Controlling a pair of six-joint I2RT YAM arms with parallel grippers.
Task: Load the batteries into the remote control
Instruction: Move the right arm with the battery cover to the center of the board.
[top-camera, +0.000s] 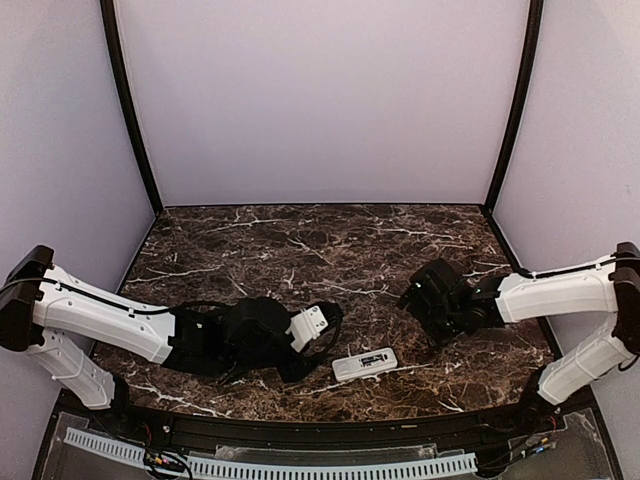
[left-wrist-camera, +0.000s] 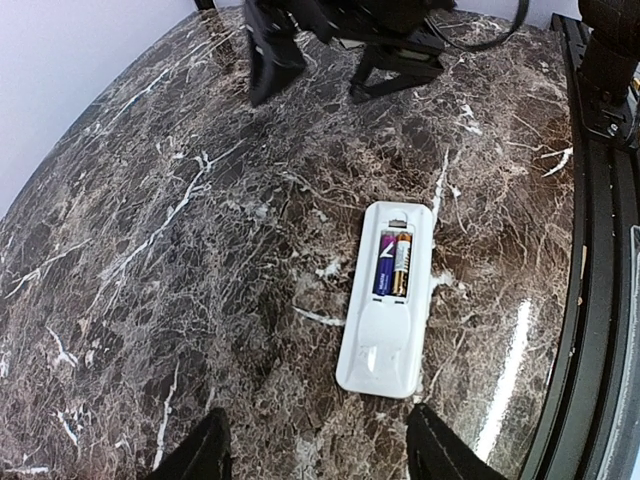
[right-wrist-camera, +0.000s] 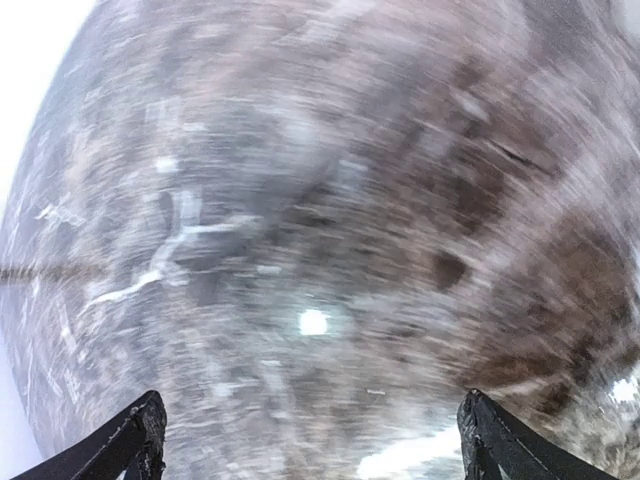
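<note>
Top cam overhead; wrist cams low over table (top-camera: 250, 240); top+L share remote (top-camera: 364, 364).

We see a table (top-camera: 250, 240) of dark brown marble, threaded all over with thin white veins; the remote control (left-wrist-camera: 383, 340) is plain white; of the batteries (left-wrist-camera: 393, 265), one is purple shading to blue and the other copper-orange with a pale band; the left arm (top-camera: 100, 315) and the right arm (top-camera: 555, 295) have white shells and black joints; the left gripper (left-wrist-camera: 318, 418) has black fingers (left-wrist-camera: 203, 455), and so does the right gripper (right-wrist-camera: 312, 415); the walls (top-camera: 320, 100) are pale lilac-grey; the corner posts (top-camera: 130, 110) are black; the slotted strip (top-camera: 300, 467) along the front is white.
</note>
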